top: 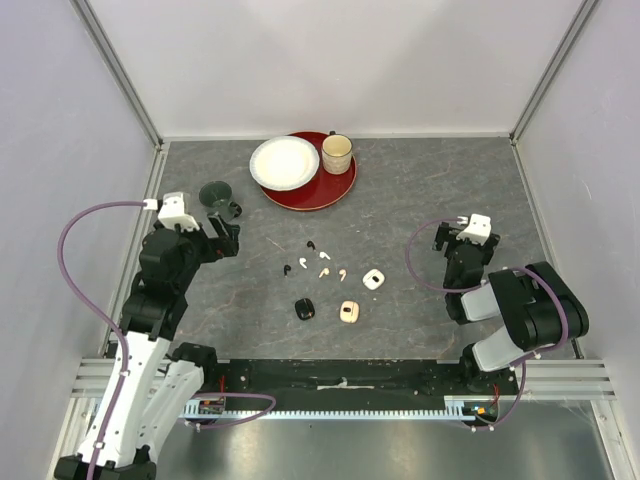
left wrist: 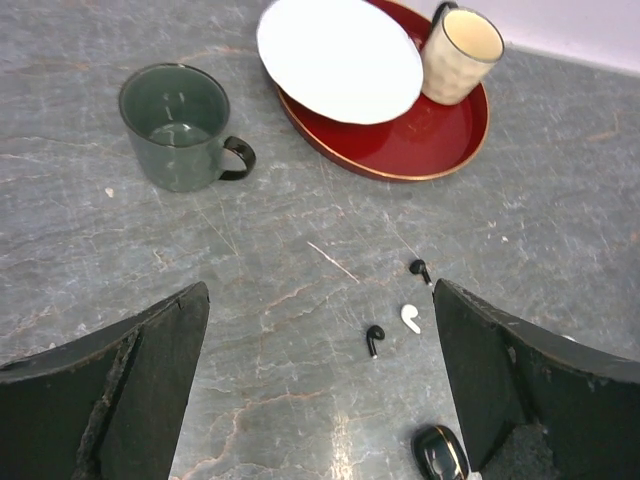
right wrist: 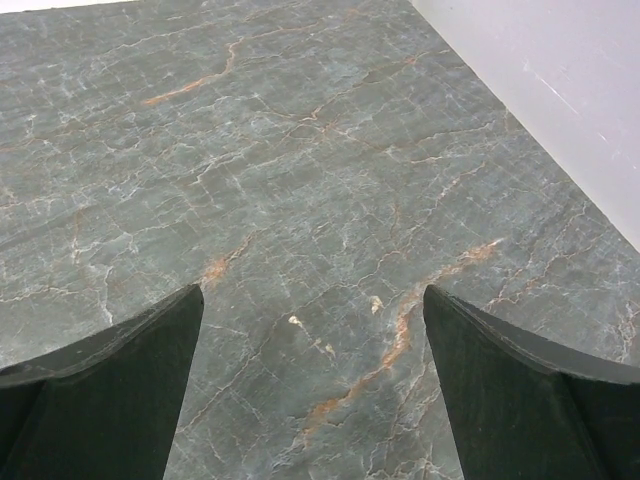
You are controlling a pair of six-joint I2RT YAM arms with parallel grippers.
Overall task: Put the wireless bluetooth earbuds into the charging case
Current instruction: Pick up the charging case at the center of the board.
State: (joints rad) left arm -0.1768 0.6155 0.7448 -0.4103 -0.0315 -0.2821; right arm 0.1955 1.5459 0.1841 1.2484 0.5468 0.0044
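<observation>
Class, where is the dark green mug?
In the top view the dark green mug stands left of the red tray, just beyond the left pincer.

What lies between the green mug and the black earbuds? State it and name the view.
Nothing: only bare grey tabletop separates the green mug from the black earbuds, shown clearest in the left wrist view.

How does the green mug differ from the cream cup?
Colour: the green mug is dark and smooth-walled; the cream cup is pale with a dimpled wall. Place: the green mug stands directly on the table; the cream cup stands on the red tray. Both are upright and look empty.
</observation>
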